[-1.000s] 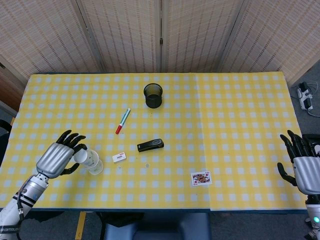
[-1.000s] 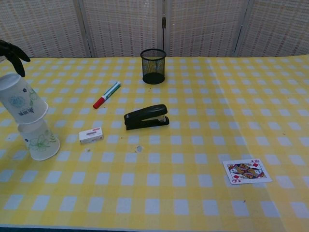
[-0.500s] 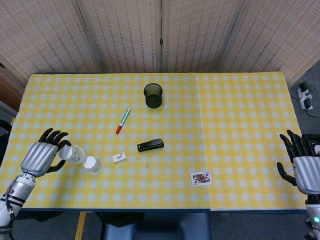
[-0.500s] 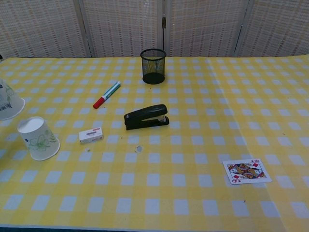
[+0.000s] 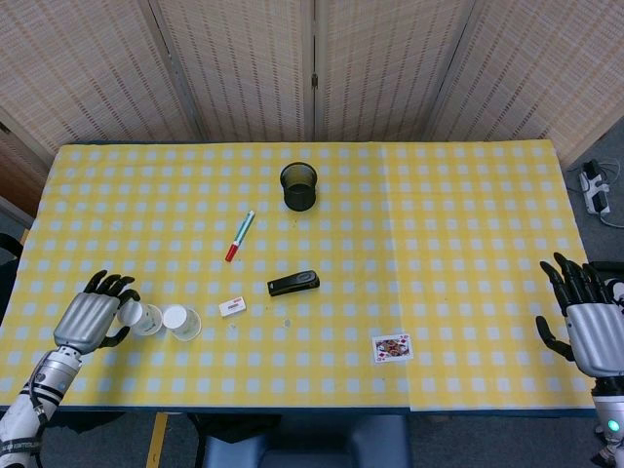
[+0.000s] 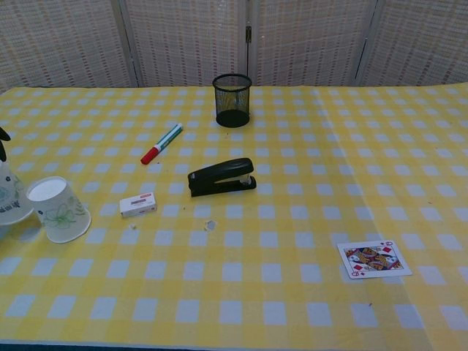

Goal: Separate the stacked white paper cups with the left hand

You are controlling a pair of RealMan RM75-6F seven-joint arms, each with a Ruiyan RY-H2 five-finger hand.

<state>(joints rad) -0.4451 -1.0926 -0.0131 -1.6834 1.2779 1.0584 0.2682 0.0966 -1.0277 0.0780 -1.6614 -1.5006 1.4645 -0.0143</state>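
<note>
Two white paper cups with a flower print stand upside down, apart from each other, near the front left of the table. One cup (image 5: 181,323) (image 6: 58,210) stands free. My left hand (image 5: 93,317) grips the other cup (image 5: 144,318) (image 6: 11,201) just to its left, low at the table; whether it touches the cloth is unclear. In the chest view only a dark fingertip (image 6: 2,135) of that hand shows at the frame's edge. My right hand (image 5: 590,327) hangs off the table's right edge, fingers apart, holding nothing.
On the yellow checked cloth (image 5: 439,244) lie a white eraser (image 5: 232,306), a black stapler (image 5: 293,283), a red and green marker (image 5: 240,235) and a playing card (image 5: 392,348). A black mesh pen cup (image 5: 299,185) stands at the back middle.
My left hand pulled the upper cup off the stack, carried it left, then lowered it beside the other cup. The right hand barely moved.
</note>
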